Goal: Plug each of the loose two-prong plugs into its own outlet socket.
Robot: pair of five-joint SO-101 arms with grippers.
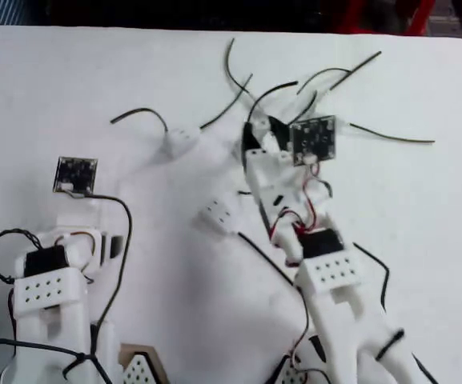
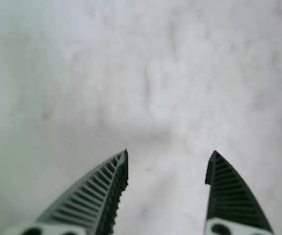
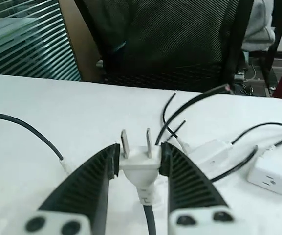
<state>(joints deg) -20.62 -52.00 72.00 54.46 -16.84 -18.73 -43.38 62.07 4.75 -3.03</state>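
Note:
My right gripper (image 3: pixel 140 154) is shut on a white two-prong plug (image 3: pixel 140 169). Its prongs stick out past the fingertips and its black cord runs back between the fingers. In the high view this gripper (image 1: pixel 261 144) sits at the table's far middle among loose black cords. A white outlet block (image 3: pixel 272 174) and a second white block with a cord (image 3: pixel 211 151) lie on the table beyond it. The high view shows one white socket block (image 1: pixel 218 214) near the right arm and another (image 1: pixel 181 142) farther back. My left gripper (image 2: pixel 169 161) is open over bare table.
Several loose black cords (image 1: pixel 327 80) spread over the far part of the white table (image 1: pixel 70 88). The left arm (image 1: pixel 50 280) is folded back at the near left. A black mesh chair (image 3: pixel 170 39) stands beyond the table's far edge.

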